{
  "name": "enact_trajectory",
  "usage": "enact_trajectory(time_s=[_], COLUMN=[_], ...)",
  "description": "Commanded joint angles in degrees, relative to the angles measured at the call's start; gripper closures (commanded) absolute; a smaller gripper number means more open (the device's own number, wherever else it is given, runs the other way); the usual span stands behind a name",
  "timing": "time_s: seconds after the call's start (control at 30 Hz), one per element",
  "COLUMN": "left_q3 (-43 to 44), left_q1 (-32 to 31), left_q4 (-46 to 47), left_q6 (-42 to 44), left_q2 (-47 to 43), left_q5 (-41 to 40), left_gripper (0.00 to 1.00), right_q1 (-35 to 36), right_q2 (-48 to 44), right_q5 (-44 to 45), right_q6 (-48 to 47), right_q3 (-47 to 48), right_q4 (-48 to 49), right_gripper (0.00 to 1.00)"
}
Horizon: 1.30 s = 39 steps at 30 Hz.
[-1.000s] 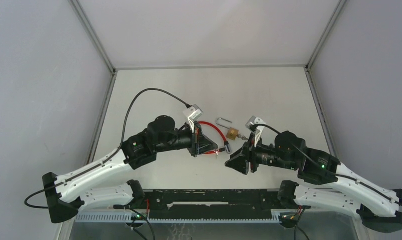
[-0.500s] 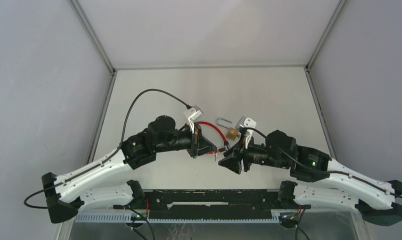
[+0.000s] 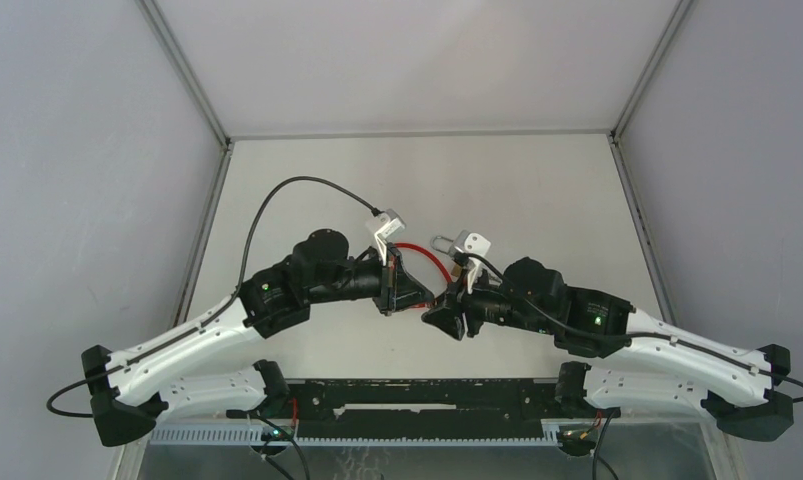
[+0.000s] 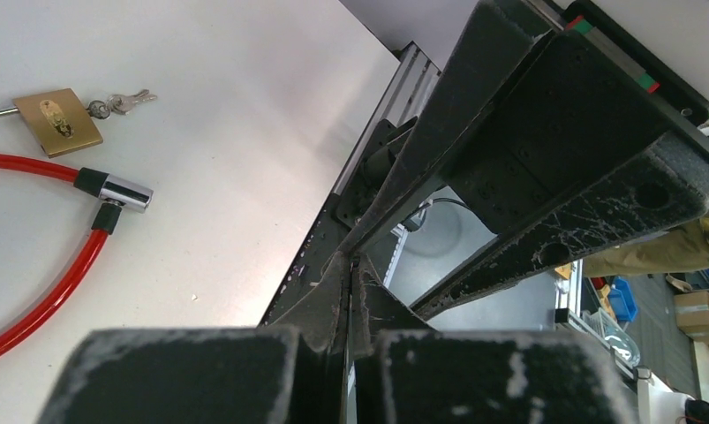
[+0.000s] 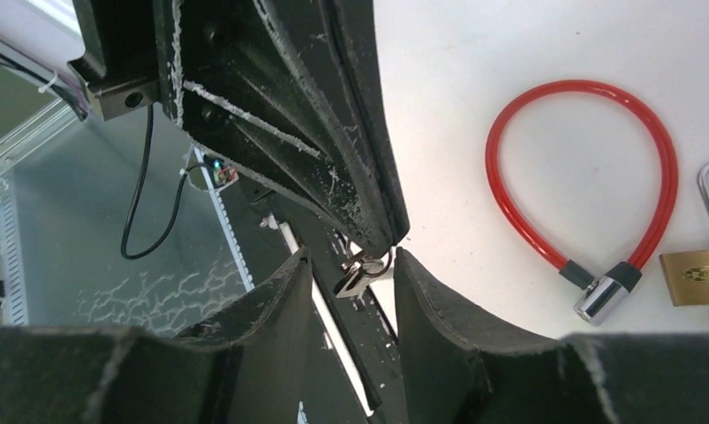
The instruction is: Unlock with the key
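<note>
My left gripper (image 3: 429,300) is shut on a small silver key (image 5: 361,272) that hangs on a ring from its fingertips (image 5: 381,225). On either side of that key stand the jaws of my open right gripper (image 5: 350,254), apart from it. The right gripper's black fingers (image 4: 554,132) cross the left wrist view just past my shut left gripper (image 4: 350,262). A red cable lock (image 5: 659,150) with a silver cylinder end (image 5: 598,299) lies on the table behind both grippers. Next to it is a brass padlock (image 4: 57,122) with small keys (image 4: 121,103) at its side.
The white table (image 3: 537,190) runs back to grey walls on three sides. A black rail (image 3: 427,395) and the arm bases line the near edge. Only the padlock's steel shackle (image 3: 443,241) and a bit of its brass body show from above, beside the right wrist camera (image 3: 473,243).
My right arm has swung left toward the left gripper, bringing its open jaws around the hanging key. The left arm has stayed put.
</note>
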Motion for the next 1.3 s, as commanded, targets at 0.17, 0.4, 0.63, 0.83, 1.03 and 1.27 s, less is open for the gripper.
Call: enact_trajectory(time_s=[0.17,0.4,0.63,0.83,1.03,1.27], left_q3=[4.1,4.7,5.2,5.2,3.5,-0.7], left_q1=[-0.5,-0.7,-0.8,-0.8,-0.8,-0.8], left_q4=[1.8,1.8,2.5,4.1,8.6,19.6], left_q6=[-1.0,-1.3,-1.1,-1.1,-1.1,-4.9], left_q2=[-0.1,0.6,0.8,-1.2,-5.7,-9.7], left_q5=[1.2,1.4,3.1,1.9,0.2,2.6], left_gripper=[1.0,1.0,1.0,0.52,0.42,0.46], right_q1=[0.6,0.6,0.4,0.1,0.2,0.4], right_q2=[0.2,-0.1,-1.5,-6.1,-13.2,-15.1], right_q5=[4.3,3.7,3.9,7.3,12.3,15.7], right_q6=[-1.8,-1.6,1.3,8.9,18.4,23.2], right_q3=[2.3,2.3,1.9,-1.0,-4.9,-5.4], right_q4=[3.6,2.1,2.7,7.7,16.4,24.8], right_gripper=[0.71,0.96,1.0,1.0,1.0,1.0])
